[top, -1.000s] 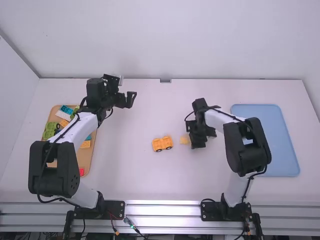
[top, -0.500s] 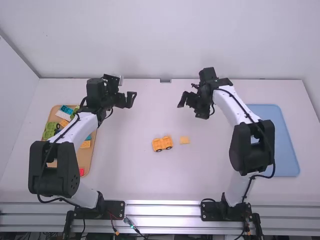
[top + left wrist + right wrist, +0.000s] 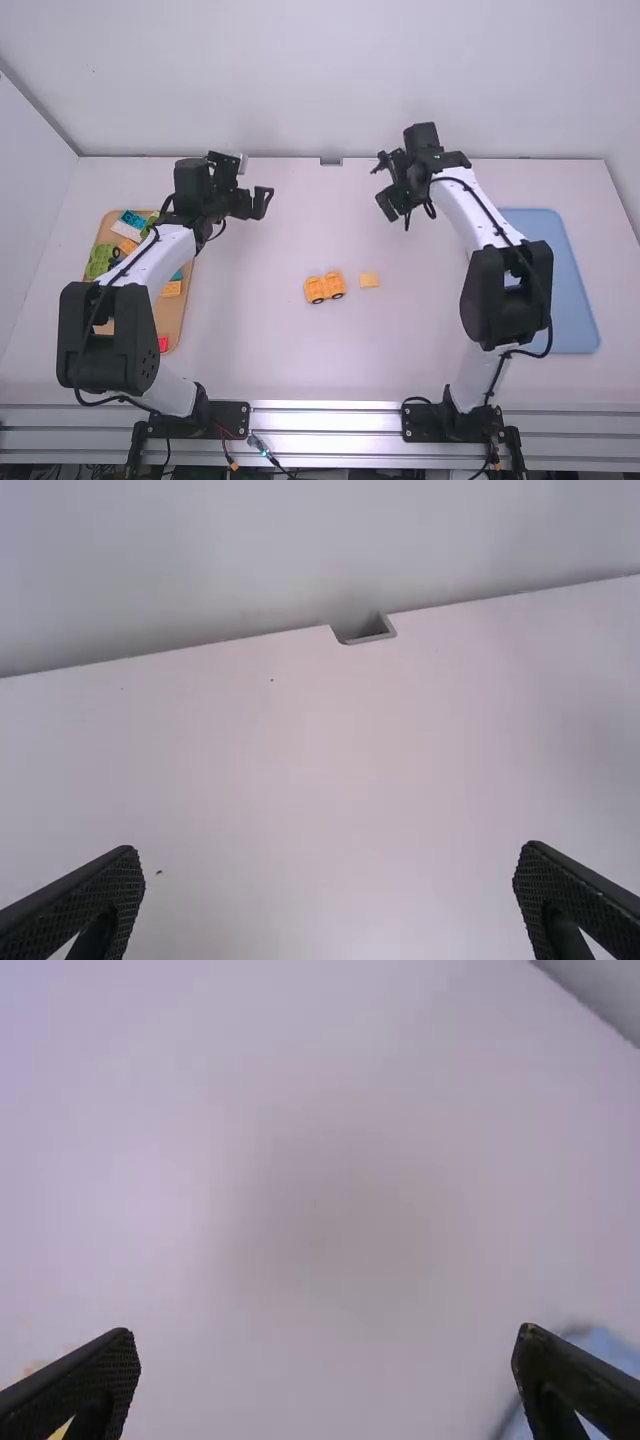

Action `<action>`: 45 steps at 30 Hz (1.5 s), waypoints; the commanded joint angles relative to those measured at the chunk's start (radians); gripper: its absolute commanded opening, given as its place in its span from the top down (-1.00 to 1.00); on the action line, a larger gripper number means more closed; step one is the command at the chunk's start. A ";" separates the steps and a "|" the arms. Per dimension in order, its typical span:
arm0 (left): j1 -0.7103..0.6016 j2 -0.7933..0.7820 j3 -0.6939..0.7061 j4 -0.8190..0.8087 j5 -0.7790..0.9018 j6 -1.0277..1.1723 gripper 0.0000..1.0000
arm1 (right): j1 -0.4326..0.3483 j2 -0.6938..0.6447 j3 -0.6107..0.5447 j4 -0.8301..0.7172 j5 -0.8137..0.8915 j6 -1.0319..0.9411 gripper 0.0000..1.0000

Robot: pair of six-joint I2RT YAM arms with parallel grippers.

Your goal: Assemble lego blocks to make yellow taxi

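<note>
On table, at centre, see car near block, likely for joining; above, find both grippers spread wide, empty.

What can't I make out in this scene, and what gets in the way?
- High view: part of the wooden tray and any blocks there, behind the left arm.
- High view: studs on the small yellow block, too small.
- High view: part of the blue tray, behind the right arm.
- Right wrist view: a yellow patch, blurred, partly behind a finger.
</note>
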State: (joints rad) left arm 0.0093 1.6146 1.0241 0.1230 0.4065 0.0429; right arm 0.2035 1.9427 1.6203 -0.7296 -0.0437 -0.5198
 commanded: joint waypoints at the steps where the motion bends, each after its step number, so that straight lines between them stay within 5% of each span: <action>1: -0.003 -0.001 0.014 -0.005 0.018 0.007 -0.98 | 0.021 -0.020 0.017 -0.032 -0.172 -0.362 -0.98; 9: -0.003 -0.001 0.014 -0.084 0.390 0.356 -0.98 | 0.010 -0.042 0.017 -0.264 -0.525 -0.784 -0.98; 16: -0.011 0.000 0.014 -0.188 0.557 0.563 -0.98 | -0.097 -0.041 -0.033 -0.431 -0.794 -1.184 -0.98; 22: -0.061 0.000 0.012 -0.224 0.573 0.582 -0.98 | -0.180 -0.040 -0.226 -0.218 -0.945 -1.231 -0.98; 27: -0.116 0.000 -0.048 -0.156 0.573 0.657 -0.98 | -0.179 -0.040 -0.386 -0.020 -0.901 -1.186 -0.97; 34: -0.164 0.000 -0.204 0.010 0.573 0.760 -0.98 | -0.141 -0.038 -0.511 0.227 -0.852 -0.980 -0.97; 45: -0.167 0.093 -0.319 0.247 0.618 0.656 -0.98 | -0.138 0.061 -0.634 0.434 -0.884 -0.943 -0.93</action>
State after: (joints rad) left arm -0.1555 1.6695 0.7219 0.3592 0.9680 0.7181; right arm 0.0689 1.9598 1.0100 -0.3004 -0.9070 -1.4837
